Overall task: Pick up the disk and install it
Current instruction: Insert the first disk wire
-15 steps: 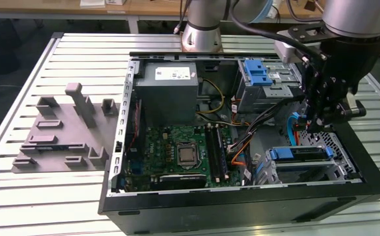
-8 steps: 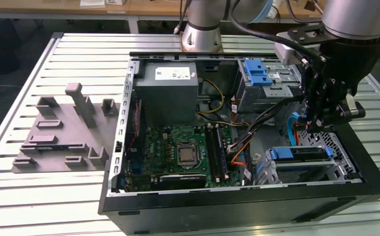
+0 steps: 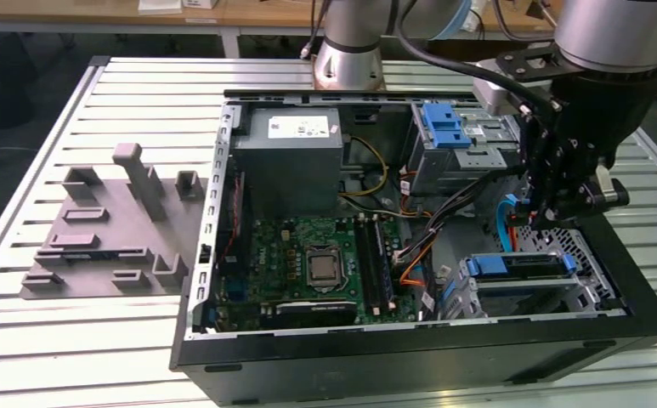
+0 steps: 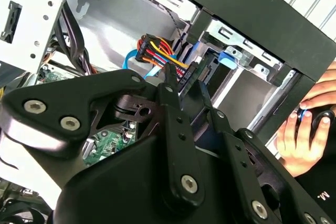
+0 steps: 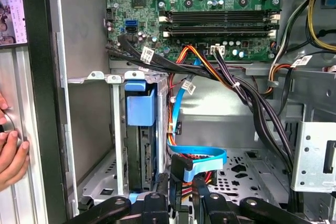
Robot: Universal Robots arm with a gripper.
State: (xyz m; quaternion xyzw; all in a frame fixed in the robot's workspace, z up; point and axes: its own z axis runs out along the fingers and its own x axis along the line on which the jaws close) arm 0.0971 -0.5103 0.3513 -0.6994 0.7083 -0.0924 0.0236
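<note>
While pinching the black plastic cable plug (image 5: 181, 167) between fingers of the black metal gripper (image 5: 180, 179), may bend its contacts or strain the orange and yellow wires (image 4: 157, 45) if pushed askew. Flat silver-grey disk with blue rails (image 3: 515, 272) already in grey metal drive cage (image 3: 595, 289), lower right of exterior view.

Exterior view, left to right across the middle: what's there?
Grey 3D-printed fixture block with upright posts → grey metal power-supply box with a white sticker → green motherboard with a silver CPU socket → blue-latched metal drive cage → black gripper, lowered into the case.
</note>
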